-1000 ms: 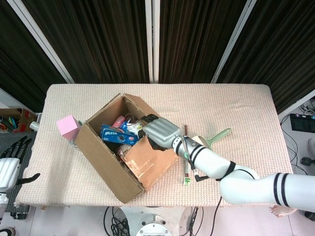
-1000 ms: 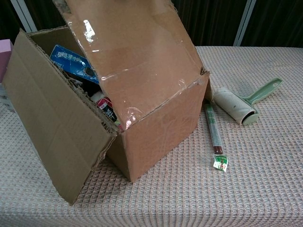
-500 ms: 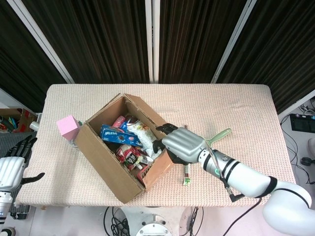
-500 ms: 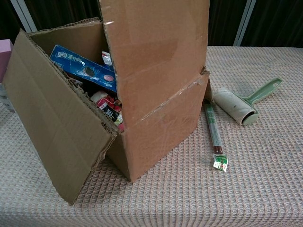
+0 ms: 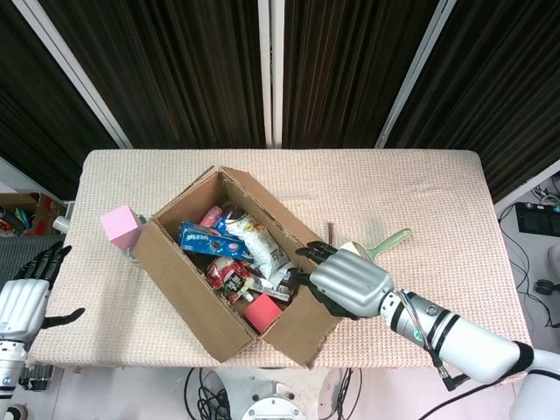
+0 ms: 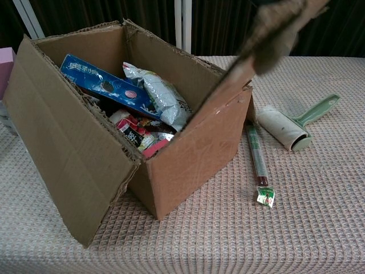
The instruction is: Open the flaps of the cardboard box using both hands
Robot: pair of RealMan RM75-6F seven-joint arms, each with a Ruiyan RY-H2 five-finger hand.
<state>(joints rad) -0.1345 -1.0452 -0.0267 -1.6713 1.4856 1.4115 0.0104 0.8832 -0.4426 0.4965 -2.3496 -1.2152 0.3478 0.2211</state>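
The cardboard box (image 5: 223,262) sits at an angle on the left-centre of the bench (image 5: 420,188), its top open to the head view. Inside lie packets — a blue one (image 5: 208,240) toward the upper left, a silvery white bag (image 5: 262,248) along the middle, a red-and-white packet (image 5: 229,278) below it and something pink-red (image 5: 260,312) at the lower end. The right hand (image 5: 350,284) is at the box's lower-right side, just right of centre in the head view, its dark fingers (image 5: 317,254) reaching toward the rim where the near flap (image 5: 308,324) folds outward; the flap spreads out beyond the box toward the bottom edge of the frame. Whether the fingers actually grip the flap or only press against it cannot be told from here. In the chest view the same flap (image 6: 268,43) tilts up and to the right toward the top of the frame, its torn edge blurred, and the box's left flap (image 6: 63,154) hangs down at the lower left. The left hand (image 5: 26,293) is at the far left edge of the head view, off the bench, fingers apart and holding nothing. A pink block (image 5: 121,227) stands just beside the box's upper-left corner. To the right of the box lie a lint roller (image 6: 291,128) with a green handle and a slim stick (image 6: 256,157) — both resting on the woven cover.
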